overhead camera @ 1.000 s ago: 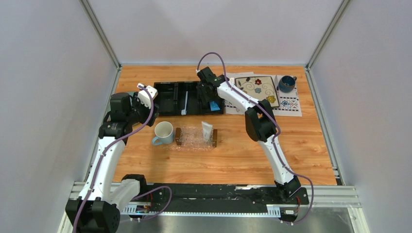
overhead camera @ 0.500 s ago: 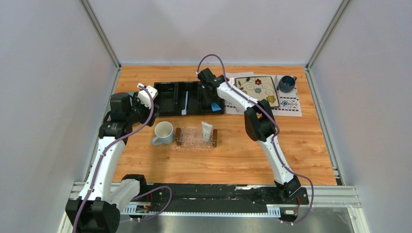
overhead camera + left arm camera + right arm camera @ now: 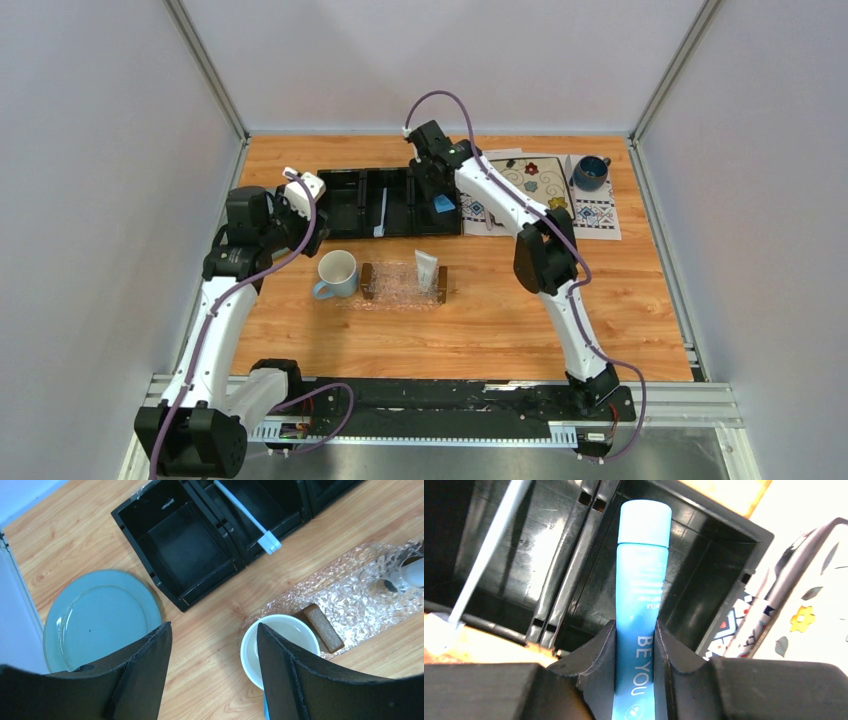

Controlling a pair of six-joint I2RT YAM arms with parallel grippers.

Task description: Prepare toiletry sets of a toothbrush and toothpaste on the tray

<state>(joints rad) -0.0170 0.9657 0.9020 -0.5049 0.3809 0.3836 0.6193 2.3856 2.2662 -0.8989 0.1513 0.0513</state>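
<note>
Right gripper (image 3: pixel 635 630) fingers (image 3: pixel 599 650) clamp a blue toothpaste tube (image 3: pixel 643 570) over the right compartment of the black organizer (image 3: pixel 704 580) near the desk's far edge. The toothbrush (image 3: pixel 382 212) lies in its middle compartment. Left gripper (image 3: pixel 215 630), fingers apart, hangs near the left edge; the tray (image 3: pixel 390 292) sits mid-desk.
</note>
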